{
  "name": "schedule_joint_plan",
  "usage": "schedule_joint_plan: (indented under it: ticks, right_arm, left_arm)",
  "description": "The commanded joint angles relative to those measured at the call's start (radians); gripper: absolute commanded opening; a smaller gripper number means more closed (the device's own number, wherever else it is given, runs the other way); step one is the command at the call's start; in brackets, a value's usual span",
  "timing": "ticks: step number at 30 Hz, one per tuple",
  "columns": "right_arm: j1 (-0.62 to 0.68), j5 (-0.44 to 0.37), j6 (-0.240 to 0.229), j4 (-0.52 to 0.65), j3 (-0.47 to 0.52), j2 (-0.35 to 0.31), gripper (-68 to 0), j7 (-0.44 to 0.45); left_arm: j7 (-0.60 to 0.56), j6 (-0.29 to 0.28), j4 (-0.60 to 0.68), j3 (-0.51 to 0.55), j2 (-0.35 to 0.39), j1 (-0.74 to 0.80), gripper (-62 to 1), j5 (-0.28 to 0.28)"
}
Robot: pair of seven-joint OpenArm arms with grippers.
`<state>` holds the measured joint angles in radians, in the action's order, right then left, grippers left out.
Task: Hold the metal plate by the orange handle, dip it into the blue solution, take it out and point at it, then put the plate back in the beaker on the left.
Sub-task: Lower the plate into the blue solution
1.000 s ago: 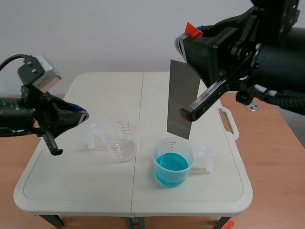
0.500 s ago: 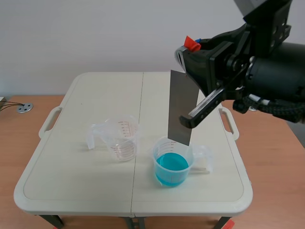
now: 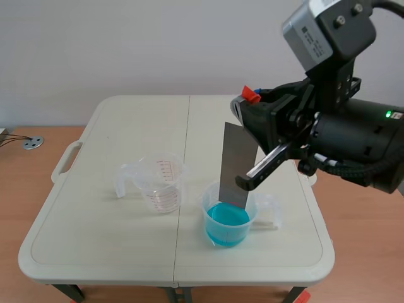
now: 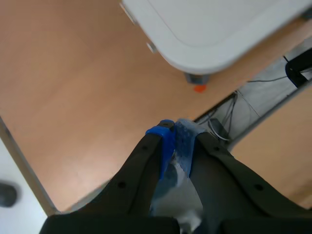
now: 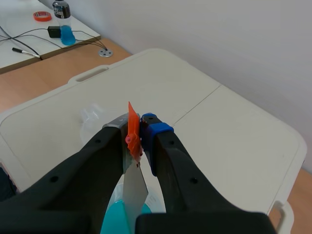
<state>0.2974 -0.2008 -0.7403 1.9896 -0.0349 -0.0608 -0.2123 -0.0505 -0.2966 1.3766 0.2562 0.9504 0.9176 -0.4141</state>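
Note:
My right gripper (image 3: 247, 101) (image 5: 134, 130) is shut on the orange handle (image 3: 251, 95) (image 5: 132, 131) of the grey metal plate (image 3: 235, 165) (image 5: 134, 191). The plate hangs upright with its lower edge inside the beaker of blue solution (image 3: 228, 214) (image 5: 116, 222), right of the table's middle. A clear empty beaker (image 3: 160, 184) (image 5: 92, 117) with red marks stands to the left of it. My left gripper (image 4: 174, 139) is shut on nothing, off the table, over the wooden desk top beside a table corner (image 4: 204, 48). The left arm is out of the scene view.
The white folding table (image 3: 107, 233) has carry handles (image 3: 65, 161) on both sides and a centre seam. In the right wrist view a desk beyond the table holds a small bottle (image 5: 63, 22), cables and a roll of red tape (image 5: 43, 16).
My right arm has lowered the plate, and its bottom edge has gone from above the blue beaker down into it. The left arm has withdrawn out of the scene view.

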Motion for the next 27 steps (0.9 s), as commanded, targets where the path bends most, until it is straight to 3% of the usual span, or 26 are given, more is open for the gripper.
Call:
schedule_joint_plan:
  ticks: [1, 12, 16, 27]
  right_arm:
    - [-0.024, -0.01, -0.005, -0.006, -0.003, 0.0, -66.1, 0.027]
    - [-0.068, -0.007, -0.005, -0.159, -0.005, 0.0, -66.0, 0.071]
    - [-0.068, 0.002, -0.005, -0.206, -0.005, 0.0, -66.1, 0.09]
    - [-0.068, 0.129, -0.005, -0.316, -0.005, 0.0, -66.1, 0.214]
  left_arm:
    - [-0.005, -0.001, 0.012, 0.004, -0.029, 0.012, -59.0, 0.013]
    - [0.002, -0.002, 0.011, 0.004, -0.187, 0.082, -59.1, 0.128]
    - [0.018, -0.005, 0.011, 0.004, -0.194, 0.082, -59.0, 0.128]
    - [0.018, -0.005, 0.011, 0.004, -0.193, 0.082, -59.1, 0.139]
